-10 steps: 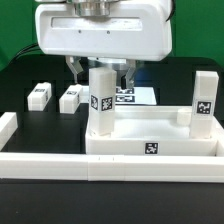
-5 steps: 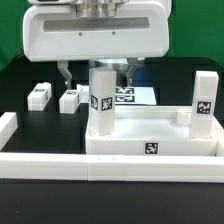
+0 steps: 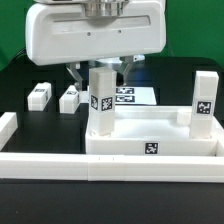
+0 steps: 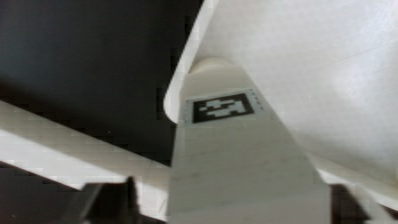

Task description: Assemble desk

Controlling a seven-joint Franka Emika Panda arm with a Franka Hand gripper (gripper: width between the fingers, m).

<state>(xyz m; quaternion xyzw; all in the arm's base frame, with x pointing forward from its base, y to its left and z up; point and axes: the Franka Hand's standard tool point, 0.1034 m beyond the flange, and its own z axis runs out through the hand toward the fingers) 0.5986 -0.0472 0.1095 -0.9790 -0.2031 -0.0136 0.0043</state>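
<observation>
The white desk tabletop [image 3: 150,148] lies at the front with its rim up and a tag on its front edge. One tagged white leg [image 3: 101,100] stands upright at its left corner in the exterior view, and another leg [image 3: 203,98] stands at its right corner. My gripper [image 3: 101,70] hangs over the left leg, open, with one finger on each side of the leg's top and not touching it. In the wrist view the leg [image 4: 240,130] runs between the dark fingers [image 4: 107,200] with a gap showing, and the tabletop [image 4: 320,60] lies beyond.
Two loose white legs [image 3: 40,95] [image 3: 69,98] lie on the black table at the exterior view's left. The marker board [image 3: 130,96] lies behind the standing leg. A long white border rail [image 3: 50,166] runs along the front and another rail [image 3: 8,125] stands at the left.
The hand has turned and shifted a little over the left leg, and its fingers have moved slightly. The leg and the tabletop have not moved.
</observation>
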